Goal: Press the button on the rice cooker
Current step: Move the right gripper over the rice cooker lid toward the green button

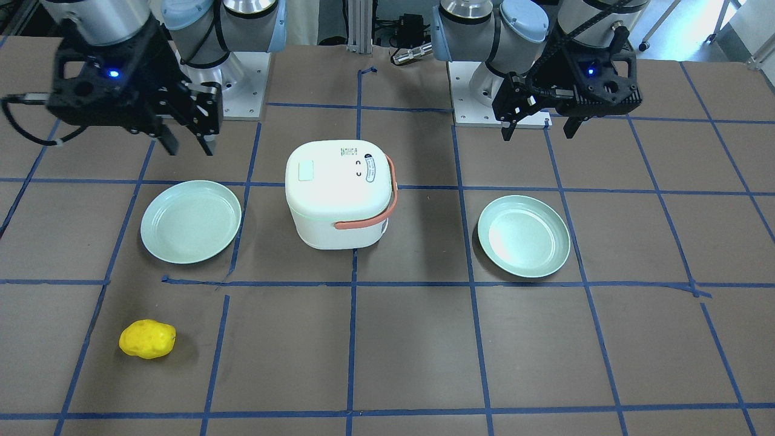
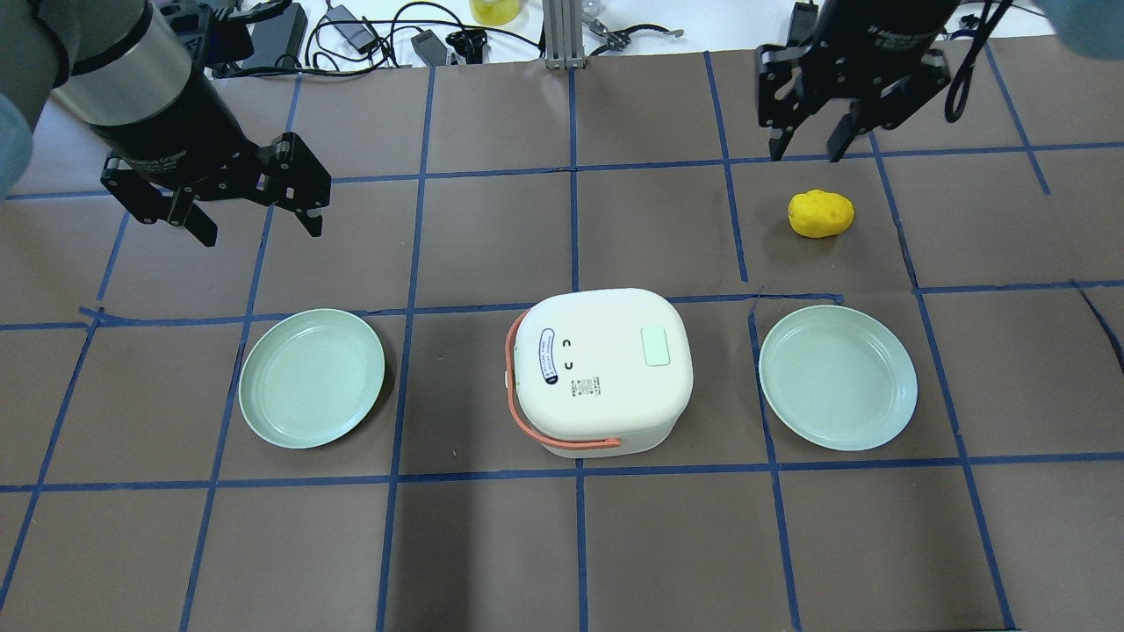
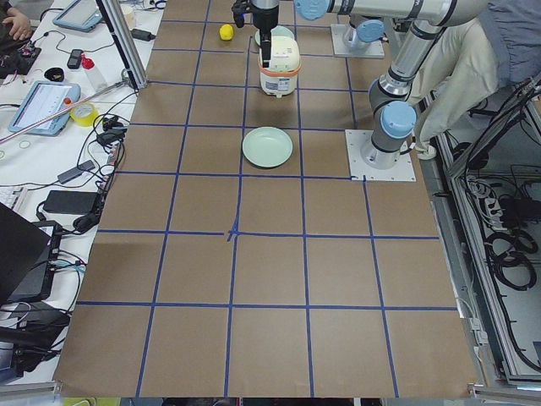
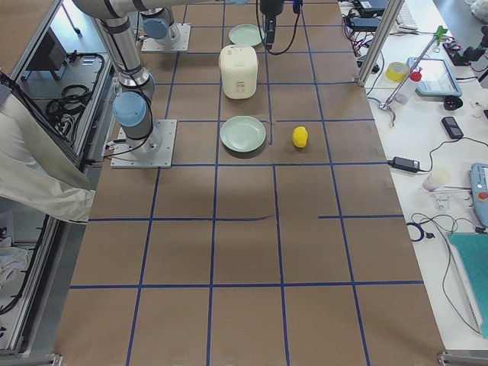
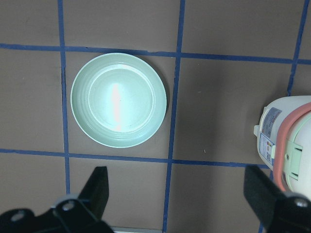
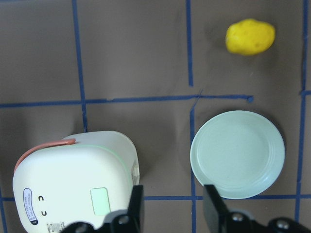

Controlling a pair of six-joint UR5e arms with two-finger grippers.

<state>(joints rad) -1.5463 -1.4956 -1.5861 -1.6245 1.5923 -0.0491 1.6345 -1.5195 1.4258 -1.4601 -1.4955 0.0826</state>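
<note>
The white rice cooker (image 2: pixel 601 369) with a salmon handle stands mid-table, lid shut. A pale green button (image 2: pixel 655 346) sits on its lid; it also shows in the front view (image 1: pixel 307 170) and the right wrist view (image 6: pixel 100 201). My left gripper (image 2: pixel 259 226) hangs open and empty above the table, far left of the cooker, roughly over the left plate (image 2: pixel 312 377). My right gripper (image 2: pixel 804 151) hangs open and empty, high, beyond the cooker's right side, toward the right plate. Neither gripper touches the cooker.
Two pale green plates flank the cooker, the left one (image 1: pixel 524 236) and the right one (image 2: pixel 839 377). A yellow lemon (image 1: pixel 147 339) lies on the far side of the table by the right plate. Blue tape lines grid the brown table.
</note>
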